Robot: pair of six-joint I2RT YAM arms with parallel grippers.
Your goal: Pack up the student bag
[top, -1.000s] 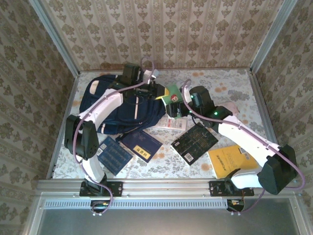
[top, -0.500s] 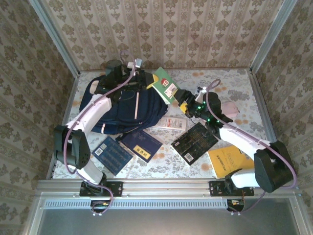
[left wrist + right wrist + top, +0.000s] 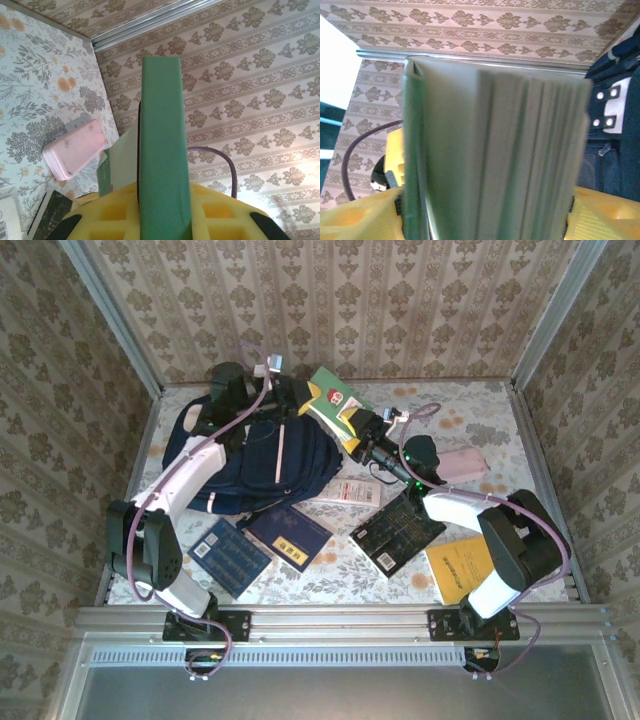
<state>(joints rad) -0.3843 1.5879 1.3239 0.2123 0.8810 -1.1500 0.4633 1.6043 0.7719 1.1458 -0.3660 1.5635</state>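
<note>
The student bag (image 3: 250, 465) is a navy backpack lying at the back left of the table; its dark fabric also shows on the right in the right wrist view (image 3: 615, 150). A green book (image 3: 335, 405) is held in the air just right of the bag's top. My left gripper (image 3: 305, 405) is shut on it; in the left wrist view the green cover (image 3: 162, 150) stands upright between the yellow pads (image 3: 220, 210). My right gripper (image 3: 362, 430) is closing on the same book from the right, its page edges (image 3: 520, 165) filling the space between the pads (image 3: 365, 215).
A pink pencil case (image 3: 462, 465) (image 3: 75, 150) lies at the right back. On the table lie a white booklet (image 3: 350, 492), a black book (image 3: 398, 530), a yellow book (image 3: 462, 570) and two blue books (image 3: 235, 555) (image 3: 290, 535). Patterned walls enclose three sides.
The green book has risen higher and moved back beside the bag's top. The left gripper rose with it. The right gripper followed and its jaws began to narrow onto the book.
</note>
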